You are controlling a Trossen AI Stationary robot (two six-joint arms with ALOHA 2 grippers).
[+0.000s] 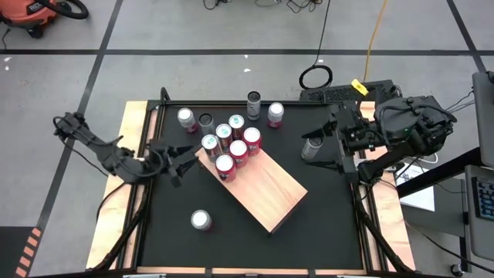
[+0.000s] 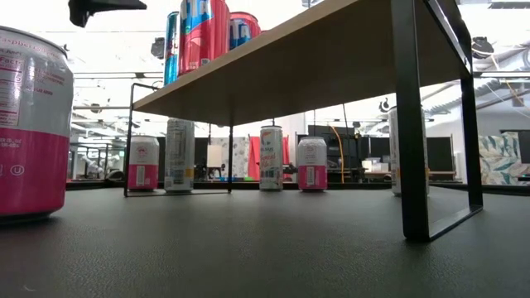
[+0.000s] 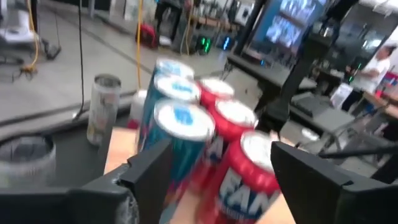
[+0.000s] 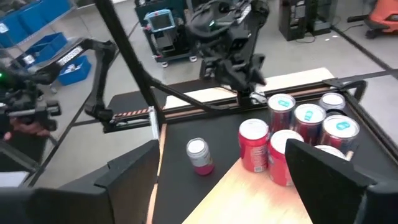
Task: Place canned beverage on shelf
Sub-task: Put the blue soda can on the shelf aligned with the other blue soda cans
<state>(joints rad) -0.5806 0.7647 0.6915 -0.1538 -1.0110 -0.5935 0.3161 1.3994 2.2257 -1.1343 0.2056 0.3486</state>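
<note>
The shelf [image 1: 266, 193] is a pale wood slab on black legs, lying slantwise on the black table. Several red and blue cans [image 1: 231, 143] stand upright on its far-left end, also seen in the low view [image 2: 203, 37] and the left wrist view [image 3: 205, 134]. My left gripper [image 1: 179, 161] [image 3: 217, 155] is open just left of that end, level with the cans and touching none. My right gripper [image 1: 330, 147] [image 4: 217, 162] hangs open high above the table's right side, with nothing between its fingers.
Loose cans stand on the table: one near the front [image 1: 201, 220] [image 2: 25, 124], several along the far edge [image 1: 253, 102] [image 2: 271, 157], and one below my right gripper [image 1: 312, 147]. The shelf's near-right half is bare wood. Wooden strips [image 1: 127, 177] edge the table.
</note>
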